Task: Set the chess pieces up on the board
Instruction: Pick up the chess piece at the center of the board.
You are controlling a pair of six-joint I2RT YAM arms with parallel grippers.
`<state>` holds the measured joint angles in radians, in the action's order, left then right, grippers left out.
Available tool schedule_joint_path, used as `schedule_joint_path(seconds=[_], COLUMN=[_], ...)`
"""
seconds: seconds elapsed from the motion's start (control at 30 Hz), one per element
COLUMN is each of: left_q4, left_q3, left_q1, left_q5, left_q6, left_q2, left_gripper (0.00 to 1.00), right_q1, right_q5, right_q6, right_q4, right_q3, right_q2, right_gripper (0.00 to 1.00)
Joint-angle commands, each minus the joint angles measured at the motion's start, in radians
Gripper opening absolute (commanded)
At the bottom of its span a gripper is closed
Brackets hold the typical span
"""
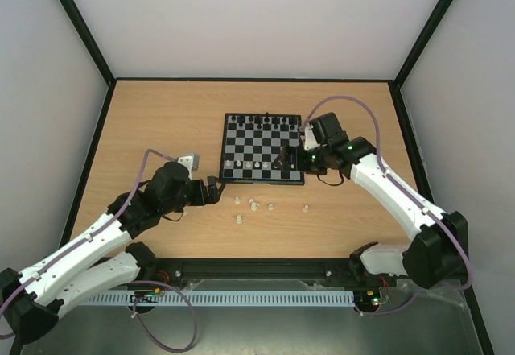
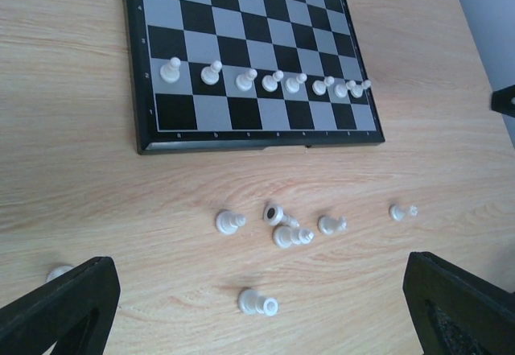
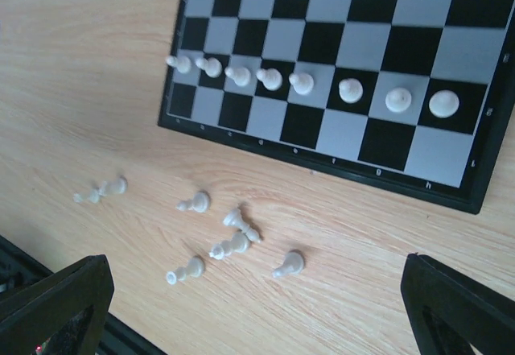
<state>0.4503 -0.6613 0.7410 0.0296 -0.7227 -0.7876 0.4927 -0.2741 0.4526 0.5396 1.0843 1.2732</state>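
The board [image 1: 259, 141] lies mid-table, with black pieces on its far row and a row of white pawns [image 1: 249, 164] on its second near row. Several loose white chess pieces [image 1: 253, 204] stand, and one lies toppled, on the wood just in front of it. My left gripper [image 1: 216, 190] is open and empty, low beside the board's near left corner. In the left wrist view the loose pieces [image 2: 291, 236] lie between and ahead of its fingers [image 2: 60, 307]. My right gripper [image 1: 286, 162] is open and empty above the board's near right part. Its view shows the pawns [image 3: 306, 83] and the loose pieces [image 3: 229, 246].
One more white piece [image 2: 58, 273] lies by the left finger in the left wrist view. Another [image 1: 306, 208] lies apart to the right of the cluster. Black frame rails and white walls enclose the table. A cable tray runs along the near edge.
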Motion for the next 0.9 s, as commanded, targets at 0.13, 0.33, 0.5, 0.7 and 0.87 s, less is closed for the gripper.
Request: schedule_joint_path(seconds=[0.13,0.33,0.5,0.7,0.87], left_q4=[0.02,0.012,0.015,0.006,0.059], left_q3=[0.03,0.018,0.023,0.025,-0.005], left_q1=[-0.005,-0.005,-0.005,-0.005,-0.005], left_q5=[-0.036,-0.045,-0.046,-0.035,0.012], left_q6=[0.001,-0.013,-0.024,-0.041,-0.041], left_q2=[0.075,0.036,-0.027,-0.106,-0.151], left_gripper=[0.99,0.99,0.99,0.99,1.0], right_q1=[0.007,0.034,0.1,0.164,0.196], right_q5=[0.12,0.299,0.347,0.426,0.461], right_q6=[0.067,0.213,0.284,0.318,0.336], right_q4=[0.079,0.09,0.139,0.113,0.08], right_q3=[-0.117,-0.271,-0.289,-0.337,-0.348], right_q2=[0.018,-0.093,-0.107,0.008,0.058], right_gripper=[0.99,0.87,0.72,0.67,0.6])
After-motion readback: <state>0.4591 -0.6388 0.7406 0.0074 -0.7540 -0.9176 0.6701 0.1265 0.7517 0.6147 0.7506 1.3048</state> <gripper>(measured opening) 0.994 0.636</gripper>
